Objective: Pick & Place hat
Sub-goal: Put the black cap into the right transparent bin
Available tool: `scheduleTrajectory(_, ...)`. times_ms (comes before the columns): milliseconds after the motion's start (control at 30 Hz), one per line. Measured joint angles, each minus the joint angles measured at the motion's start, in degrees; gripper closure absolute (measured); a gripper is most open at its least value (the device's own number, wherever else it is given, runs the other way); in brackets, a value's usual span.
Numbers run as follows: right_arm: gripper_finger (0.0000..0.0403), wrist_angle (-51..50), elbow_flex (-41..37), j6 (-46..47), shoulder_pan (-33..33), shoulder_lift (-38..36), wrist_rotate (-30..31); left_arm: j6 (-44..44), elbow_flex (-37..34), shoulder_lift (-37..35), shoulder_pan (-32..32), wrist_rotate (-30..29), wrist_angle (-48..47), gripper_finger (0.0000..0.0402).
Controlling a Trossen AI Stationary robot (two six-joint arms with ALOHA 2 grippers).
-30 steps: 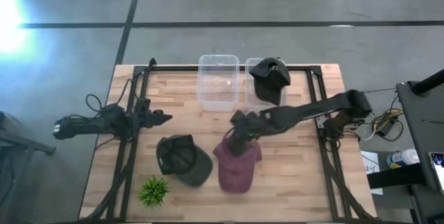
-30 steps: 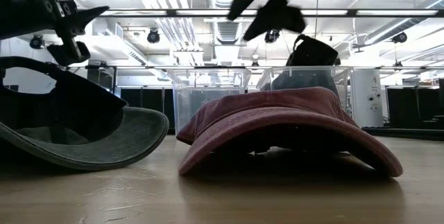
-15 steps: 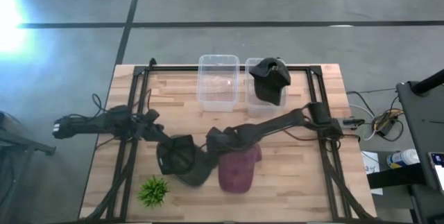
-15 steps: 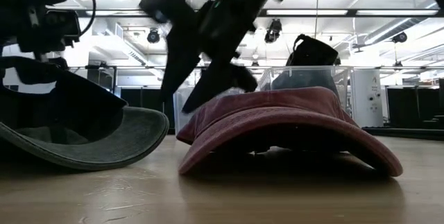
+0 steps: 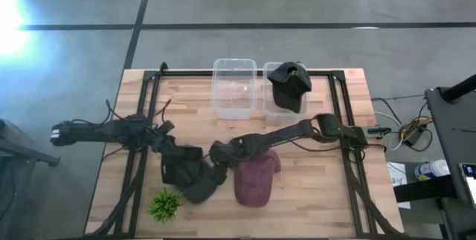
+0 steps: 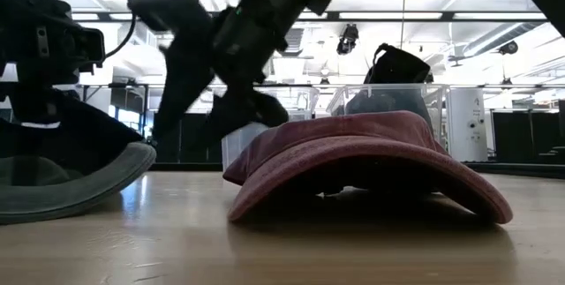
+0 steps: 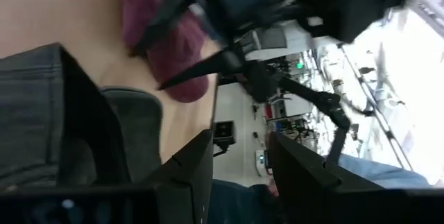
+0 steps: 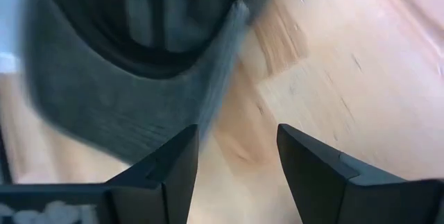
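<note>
Grey hat [image 5: 192, 174] on table; right gripper [image 5: 216, 155] open above brim, left gripper [image 5: 168, 148] open beside crown.

On the worktop [image 5: 312, 195] two tubs stand side by side at the far edge. The left tub [image 5: 234, 88] sits just beside the right tub [image 5: 279, 102], and a cap [image 5: 290, 84] rests in the right one. Nearer the front, a second cap [image 5: 256, 180] lies about midway across. Just left of it lies a third cap [image 5: 193, 177], turned open side up. A small plant [image 5: 165, 204] stands at the front, left of and nearer than that third cap. My right pincer [image 5: 216, 158] reaches in between the two front caps, over the third cap's brim. My left pincer [image 5: 172, 154] is at that cap's left side.
</note>
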Motion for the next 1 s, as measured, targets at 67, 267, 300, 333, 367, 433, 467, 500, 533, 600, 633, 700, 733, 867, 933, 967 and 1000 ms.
scheduleTrajectory(67,0.0211,0.4,0.1,-0.1,-0.4,-1.1,-0.3,0.7,0.0,0.9,0.0,-0.2,0.0,0.0267)
scheduleTrajectory(267,0.0211,1.7,0.9,4.5,-1.8,0.3,-9.0,1.7,0.0,2.9,0.0,-0.4,-0.1,0.0267)
scheduleTrajectory(300,0.0211,2.7,0.7,5.4,-1.8,1.1,-10.5,1.7,0.0,3.2,0.0,-0.4,-0.1,0.0267)
scheduleTrajectory(333,0.0211,3.5,0.5,5.9,-1.8,1.8,-11.7,1.8,0.0,3.4,0.0,-0.4,-0.1,0.0267)
scheduleTrajectory(367,0.0211,4.5,0.4,6.4,-1.6,2.6,-12.3,1.8,0.0,3.7,0.0,-0.5,-0.1,0.0267)
scheduleTrajectory(433,0.0211,6.2,0.4,7.6,-1.5,3.2,-13.0,1.8,0.0,4.0,0.0,-0.5,-0.1,0.0267)
scheduleTrajectory(467,0.0211,6.6,0.4,8.1,-1.5,3.5,-13.3,1.8,0.0,4.2,0.0,-0.6,-0.1,0.0267)
scheduleTrajectory(500,0.0211,7.3,0.4,8.6,-1.5,3.6,-13.3,1.8,0.0,4.4,0.0,-0.7,-0.1,0.0267)
scheduleTrajectory(533,0.0211,7.5,0.4,8.8,-1.5,3.9,-13.3,1.8,0.0,4.5,0.0,-0.7,0.0,0.0267)
scheduleTrajectory(600,0.0211,8.4,0.4,8.9,-1.6,4.7,-13.5,1.8,0.0,5.0,0.0,-0.9,0.0,0.0267)
scheduleTrajectory(633,0.0211,8.3,0.5,8.9,-1.6,5.1,-13.6,1.8,0.0,5.0,0.0,-1.1,0.1,0.0267)
scheduleTrajectory(700,0.0211,9.5,0.9,8.5,-1.6,5.6,-13.9,1.8,0.0,5.3,0.0,-1.4,0.1,0.0267)
scheduleTrajectory(733,0.0213,10.2,0.9,8.2,-1.5,5.6,-14.0,1.8,-0.1,5.3,0.0,-1.4,0.1,0.0267)
scheduleTrajectory(867,0.0251,11.7,0.4,7.9,-1.6,5.6,-13.4,2.1,0.0,5.8,0.0,-1.8,0.1,0.0267)
scheduleTrajectory(933,0.0289,11.2,0.2,7.5,-1.6,5.7,-12.6,2.4,0.2,5.9,0.0,-1.9,-0.1,0.0267)
scheduleTrajectory(967,0.0312,11.2,0.2,7.3,-1.6,5.7,-12.3,2.6,0.2,5.9,0.0,-2.0,-0.2,0.0267)
scheduleTrajectory(1000,0.0335,11.2,0.4,7.0,-1.6,5.7,-12.2,2.8,0.3,5.9,0.0,-1.9,-0.2,0.0267)
